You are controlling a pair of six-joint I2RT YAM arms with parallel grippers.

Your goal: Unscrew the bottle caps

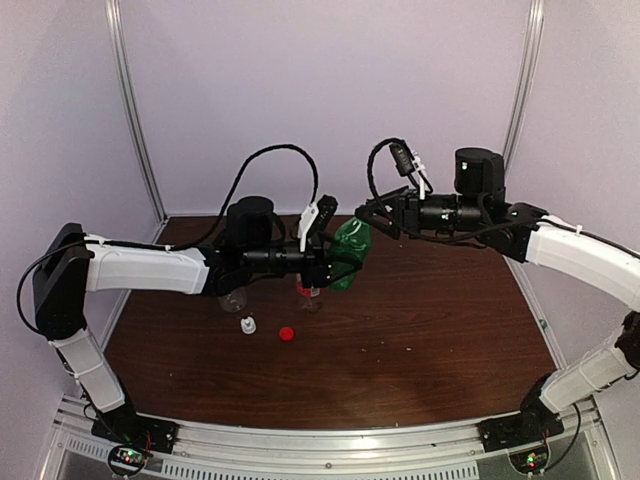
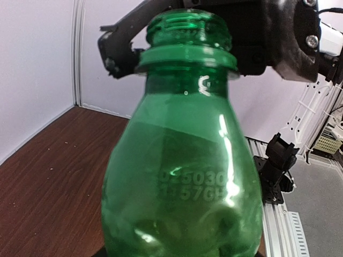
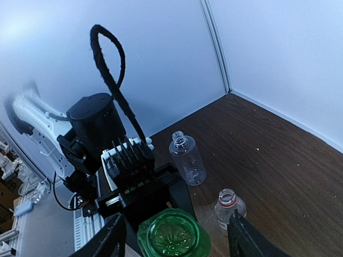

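Note:
My left gripper (image 1: 325, 262) is shut on the body of a green bottle (image 1: 350, 252), holding it above the table, tilted toward the right arm. The green bottle (image 2: 182, 176) fills the left wrist view and hides my own fingers. Its threaded neck (image 2: 187, 27) is bare and its mouth (image 3: 174, 235) is open. My right gripper (image 3: 179, 241) is open, with one finger on each side of that mouth, apart from it. A white nozzle cap (image 1: 247, 324) and a red cap (image 1: 287, 334) lie on the table. No green cap shows in any view.
A clear uncapped bottle (image 1: 235, 298) (image 3: 187, 158) stands on the brown table behind the left arm. An uncapped bottle with a red neck ring (image 1: 308, 297) (image 3: 228, 206) stands beneath the green one. Pale walls enclose three sides; a metal rail (image 1: 320, 440) runs along the near edge.

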